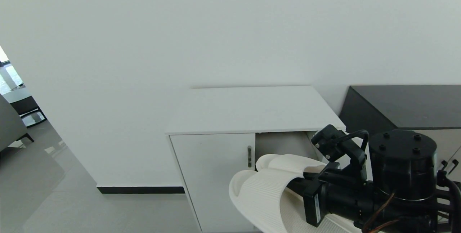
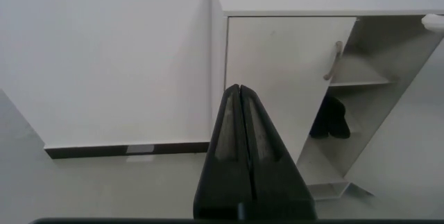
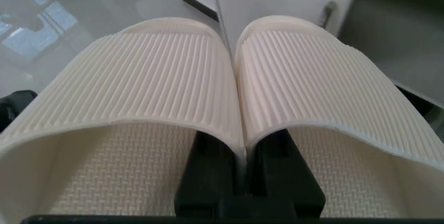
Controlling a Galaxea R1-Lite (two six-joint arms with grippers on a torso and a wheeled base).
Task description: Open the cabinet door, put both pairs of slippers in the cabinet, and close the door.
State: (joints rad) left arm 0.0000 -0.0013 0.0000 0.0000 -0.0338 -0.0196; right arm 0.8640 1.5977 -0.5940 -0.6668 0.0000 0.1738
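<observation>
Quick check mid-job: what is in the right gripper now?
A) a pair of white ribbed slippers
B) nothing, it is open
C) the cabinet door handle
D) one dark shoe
A: the right gripper is shut on the pair of white ribbed slippers, pinching their inner edges together, in front of the open side of the white cabinet.

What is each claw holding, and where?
Right claw: the white slipper pair, pinched together where their inner sides meet. Left claw: shut, holding nothing.
</observation>
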